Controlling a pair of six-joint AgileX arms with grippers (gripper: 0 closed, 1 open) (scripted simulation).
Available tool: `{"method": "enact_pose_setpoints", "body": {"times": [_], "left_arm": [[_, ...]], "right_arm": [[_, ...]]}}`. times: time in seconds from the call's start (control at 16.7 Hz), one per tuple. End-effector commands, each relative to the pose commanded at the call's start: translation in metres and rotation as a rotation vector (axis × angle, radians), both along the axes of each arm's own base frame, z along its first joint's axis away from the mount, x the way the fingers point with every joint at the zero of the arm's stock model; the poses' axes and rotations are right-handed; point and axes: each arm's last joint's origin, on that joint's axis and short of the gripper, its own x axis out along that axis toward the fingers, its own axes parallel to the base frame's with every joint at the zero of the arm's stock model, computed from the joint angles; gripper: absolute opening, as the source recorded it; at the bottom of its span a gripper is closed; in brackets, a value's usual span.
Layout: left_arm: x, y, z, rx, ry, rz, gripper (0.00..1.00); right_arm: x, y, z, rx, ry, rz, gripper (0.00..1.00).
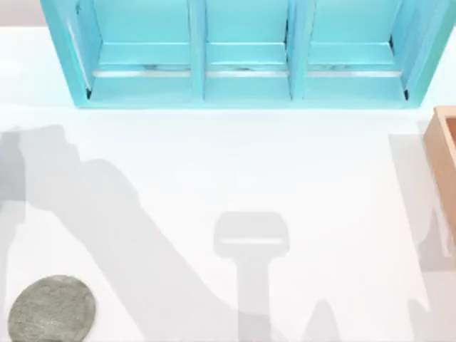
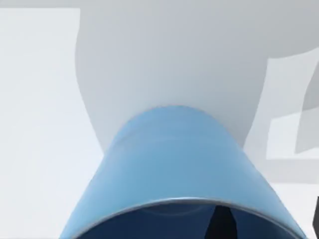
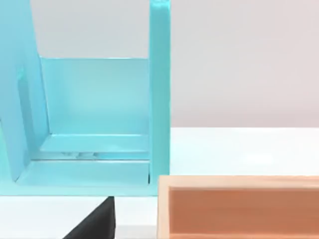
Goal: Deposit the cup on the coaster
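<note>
The blue cup (image 2: pixel 174 159) is very close in the left wrist view, light blue sides with a darker rim and inside. My left gripper (image 2: pixel 269 224) holds it at the rim: one dark finger (image 2: pixel 222 225) is inside the cup and another sits at the outer wall. A broad grey shadow lies on the white table beyond the cup. The grey speckled coaster (image 1: pixel 51 310) lies flat at the table's front left corner in the top view, with nothing on it. A dark finger (image 3: pixel 94 223) of my right gripper is at the edge of the right wrist view.
A turquoise shelf unit (image 1: pixel 246 53) with open compartments spans the back of the table. A tan wooden box (image 1: pixel 445 153) stands at the right edge, its wall (image 3: pixel 239 206) close to the right gripper. Arm shadows cross the white tabletop (image 1: pixel 178 164).
</note>
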Motion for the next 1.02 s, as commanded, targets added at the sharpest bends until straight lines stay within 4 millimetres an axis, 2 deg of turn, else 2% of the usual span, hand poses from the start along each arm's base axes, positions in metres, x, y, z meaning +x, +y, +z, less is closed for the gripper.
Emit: {"method": "enact_pose_setpoints", "body": {"times": [0.12, 0.18, 0.78, 1.02], "left_arm": [[0.000, 0.000, 0.000, 0.000, 0.000, 0.000, 0.02], [0.000, 0.000, 0.000, 0.000, 0.000, 0.000, 0.00], [0.000, -0.003, 0.001, 0.001, -0.002, 0.003, 0.00], [-0.003, -0.025, 0.008, 0.001, 0.006, 0.096, 0.00]], "right_arm": [[0.000, 0.000, 0.000, 0.000, 0.000, 0.000, 1.00], [0.000, 0.000, 0.000, 0.000, 0.000, 0.000, 1.00], [0.000, 0.000, 0.000, 0.000, 0.000, 0.000, 1.00], [0.000, 0.000, 0.000, 0.000, 0.000, 0.000, 1.00]]}}
